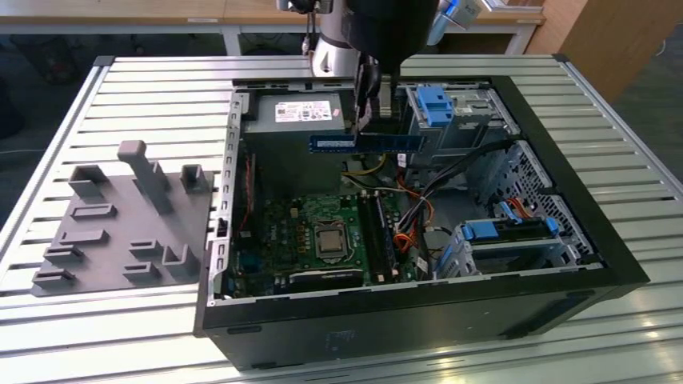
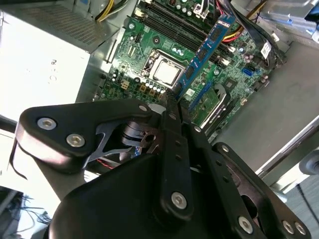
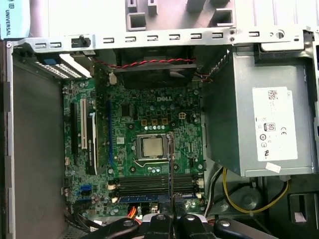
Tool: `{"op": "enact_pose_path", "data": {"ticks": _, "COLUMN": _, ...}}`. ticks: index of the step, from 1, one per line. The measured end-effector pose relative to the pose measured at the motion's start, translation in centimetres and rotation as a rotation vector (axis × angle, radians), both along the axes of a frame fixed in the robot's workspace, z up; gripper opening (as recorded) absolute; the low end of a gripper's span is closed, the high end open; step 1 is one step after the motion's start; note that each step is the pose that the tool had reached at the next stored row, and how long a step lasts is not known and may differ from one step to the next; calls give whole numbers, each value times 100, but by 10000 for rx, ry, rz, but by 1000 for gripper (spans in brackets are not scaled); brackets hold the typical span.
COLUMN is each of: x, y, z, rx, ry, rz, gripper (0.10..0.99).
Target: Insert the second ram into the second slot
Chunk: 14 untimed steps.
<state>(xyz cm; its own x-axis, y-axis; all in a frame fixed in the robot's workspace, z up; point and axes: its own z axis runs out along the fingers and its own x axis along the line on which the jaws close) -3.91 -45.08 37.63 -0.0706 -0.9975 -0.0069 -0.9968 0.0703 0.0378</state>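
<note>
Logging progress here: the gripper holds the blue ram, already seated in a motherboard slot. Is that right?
Not quite. The gripper does hold the blue ram, but the ram is not seated. In the exterior view it hangs in the air above the motherboard, not touching it.

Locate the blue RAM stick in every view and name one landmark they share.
Exterior view: the RAM stick hangs level over the open case.
Second wrist view: the stick extends from the end effector.
First wrist view: the stick is edge-on, a thin line beside the CPU socket.
Shared landmark: that silver CPU socket.
</note>
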Motion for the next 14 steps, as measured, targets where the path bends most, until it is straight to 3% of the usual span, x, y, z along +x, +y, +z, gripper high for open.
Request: {"op": "enact_pose_path", "data": {"ticks": 14, "x": 1, "y": 0, "z": 0, "rx": -10, "ry": 0, "rz": -1107, "gripper": 137}}
